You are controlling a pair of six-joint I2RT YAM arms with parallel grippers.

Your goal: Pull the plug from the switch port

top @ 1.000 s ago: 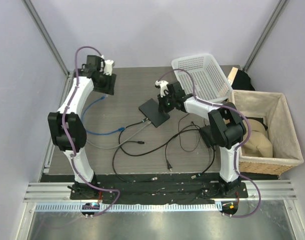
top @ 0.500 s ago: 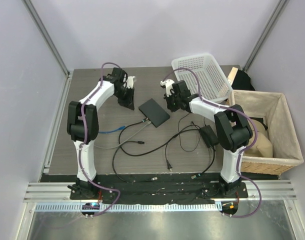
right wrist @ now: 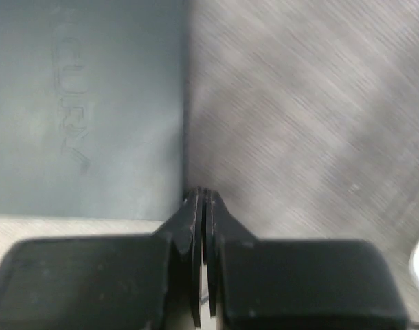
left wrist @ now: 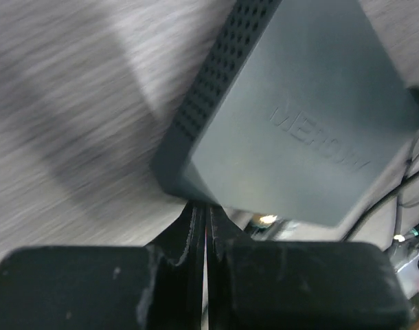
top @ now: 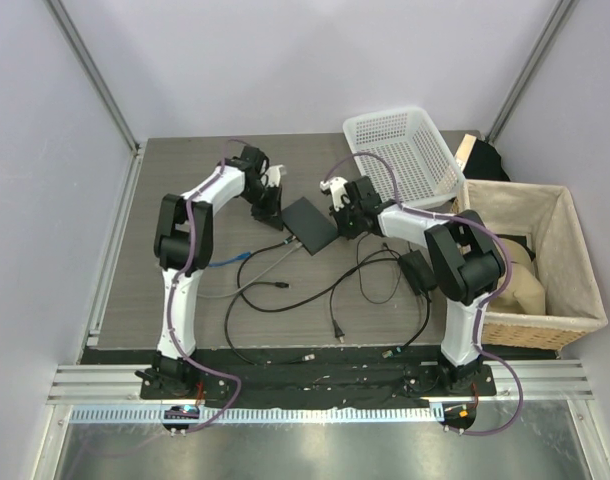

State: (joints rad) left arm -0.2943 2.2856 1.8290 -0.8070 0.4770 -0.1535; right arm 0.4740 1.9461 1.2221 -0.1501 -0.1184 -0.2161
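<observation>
The switch [top: 308, 224] is a flat dark-grey box lying mid-table. A grey cable's plug [top: 289, 242] sits in the switch port on its near-left edge. My left gripper [top: 281, 211] is shut and empty, its tips at the box's left corner. In the left wrist view the shut gripper [left wrist: 204, 207] touches the switch [left wrist: 299, 103] at a bottom corner, with a small lit lamp [left wrist: 268, 220] beside it. My right gripper [top: 342, 219] is shut too, against the box's right edge. In the right wrist view its tips [right wrist: 204, 196] meet the corner of the switch [right wrist: 86, 103].
A white plastic basket [top: 400, 150] stands behind the right arm. A wicker basket [top: 577, 262] is at the far right. A black power brick [top: 417, 270] and loose black cables [top: 355, 290] lie near the switch. A blue cable [top: 220, 262] trails to the left.
My left arm swung from the back left over to the switch's left corner, and its gripper closed. My right gripper shifted slightly nearer along the switch's right edge, still shut.
</observation>
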